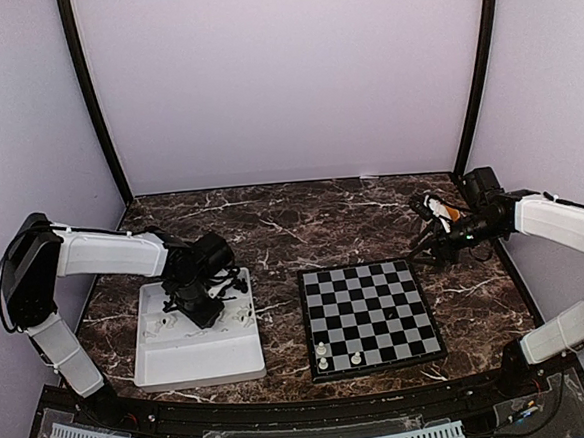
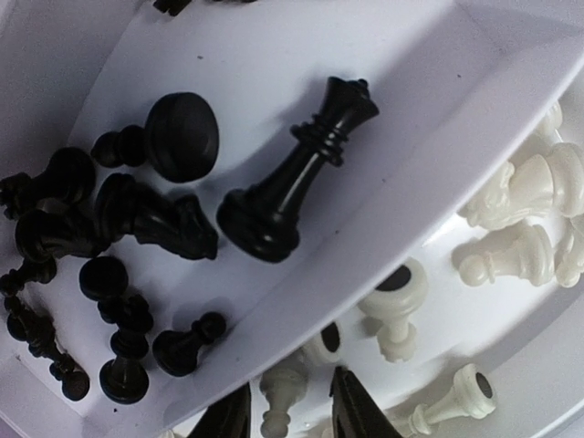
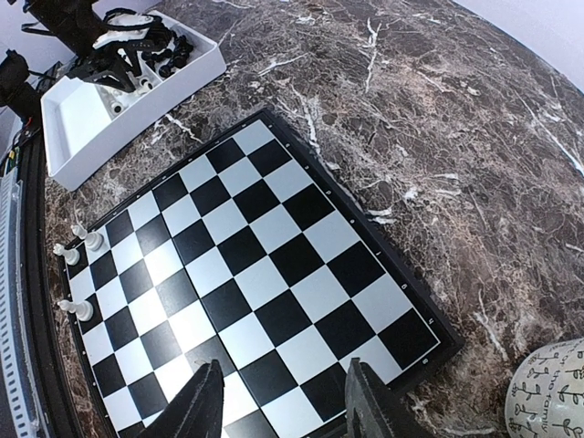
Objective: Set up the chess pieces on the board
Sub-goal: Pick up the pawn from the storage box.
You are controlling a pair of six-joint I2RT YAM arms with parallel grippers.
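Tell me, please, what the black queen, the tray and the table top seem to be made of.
Black queen: probably moulded plastic, smooth with soft glossy highlights. Tray: likely white plastic, semi-matte, with rounded moulded ridges. Table top: dark brown, white-veined like marble; real stone or a printed surface, I cannot tell.

Left of the board point(image 1: 371, 316), the left arm point(image 1: 109, 254) has smooth white shell links joined by bulky black joint housings. It has a round black motor drum at the wrist, and a thin black cable point(image 1: 2, 309) runs beside its outer housing. Right of the board, the right arm point(image 1: 558, 222) is built alike: white links, black joints, and a small green light point(image 1: 469, 235) on the dark wrist. The left gripper point(image 2: 292, 415) and right gripper point(image 3: 285, 401) have matte black fingers tapering to narrow tips.
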